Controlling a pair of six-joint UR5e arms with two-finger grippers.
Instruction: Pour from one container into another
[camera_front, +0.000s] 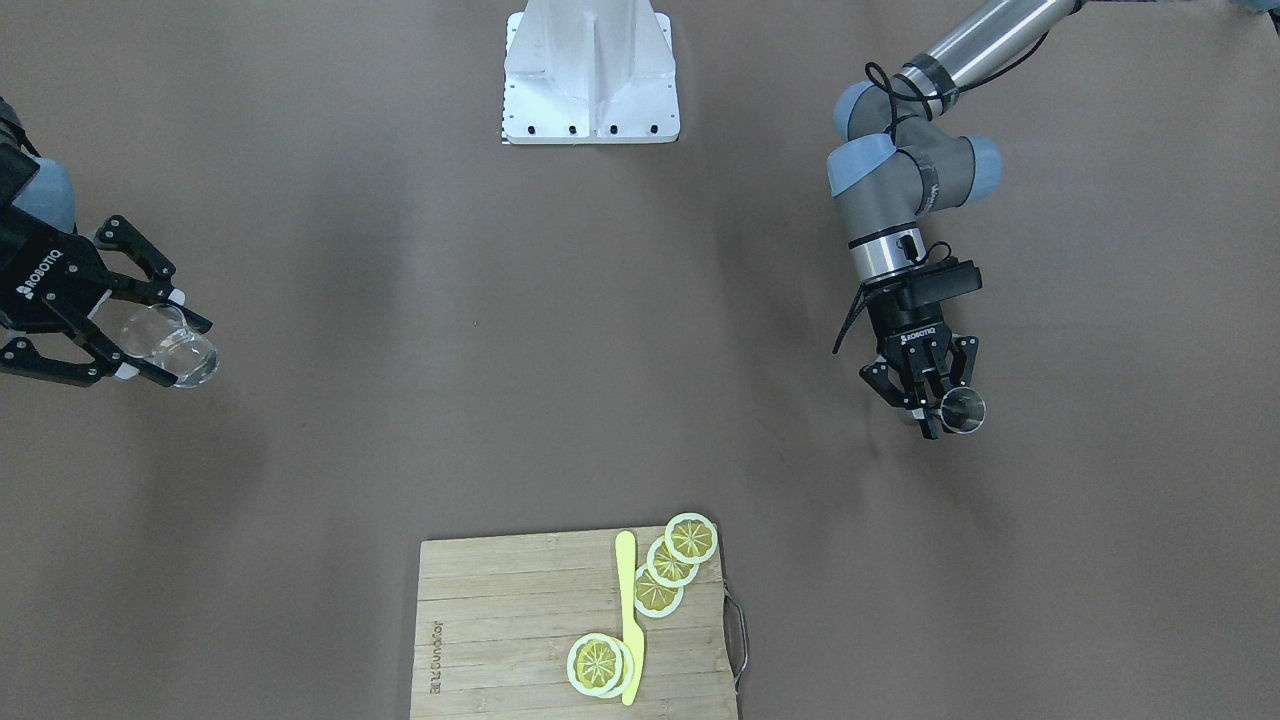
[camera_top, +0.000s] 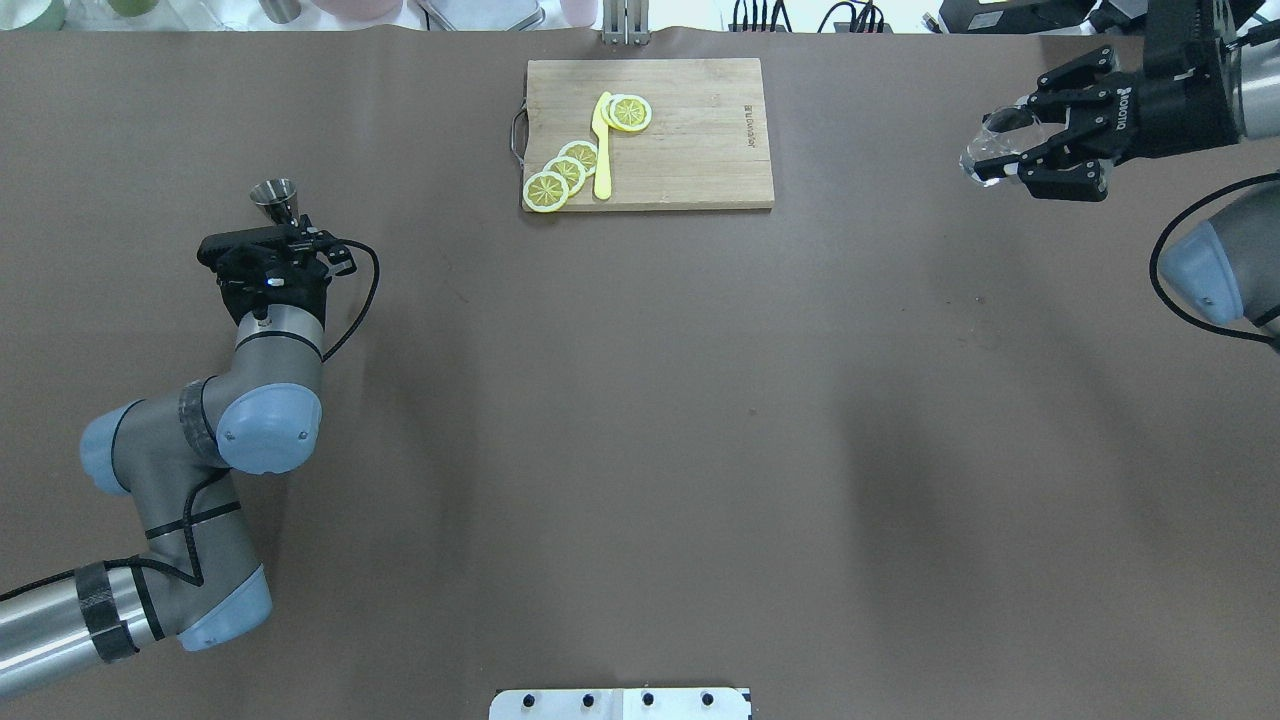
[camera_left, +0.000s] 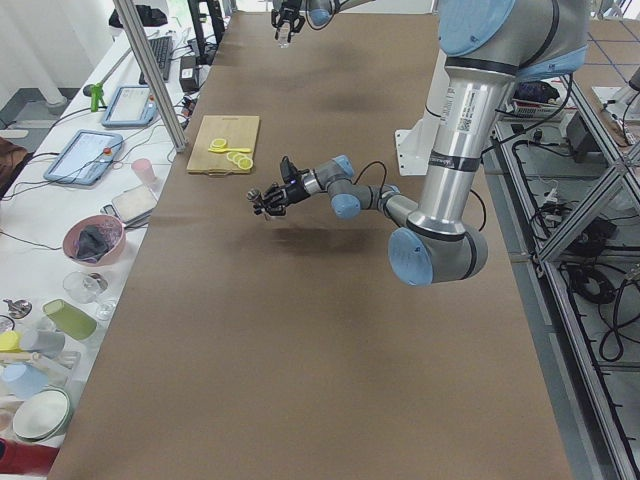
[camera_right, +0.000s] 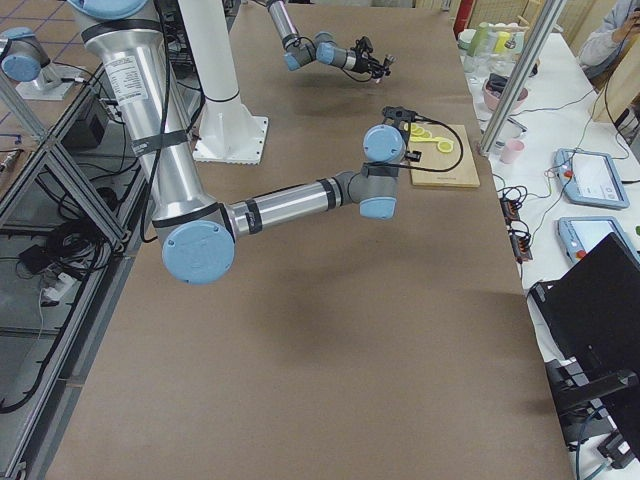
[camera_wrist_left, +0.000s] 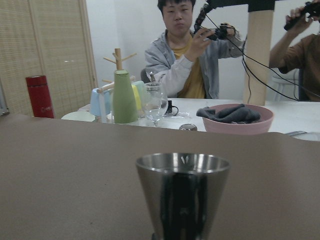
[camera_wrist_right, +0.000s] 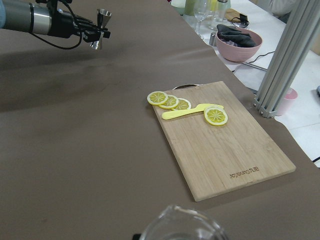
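Lemon slices and a yellow knife are seen on the cutting board at the near edge of the front-facing view; further up, the left gripper is clamped on a steel jigger at the view's right, and the right gripper is closed around a clear glass at the view's left. Both containers are held well apart, with the bare table between them. In the overhead view the jigger is shown upright just beyond the left gripper, while the glass is tipped sideways in the right gripper. From the left side, the jigger is seen raised off the table; from the right side, the near arm's fingers are hidden behind its wrist. The lower middle of the left wrist view is filled by the jigger's polished cone, with people seated past the table. In the right wrist view only the glass rim is visible. The glass is judged fragile and slick, best gripped around its wall with moderate force; the jigger is judged light, stiff and smooth, best held at its narrow waist. No contents can be made out in either.
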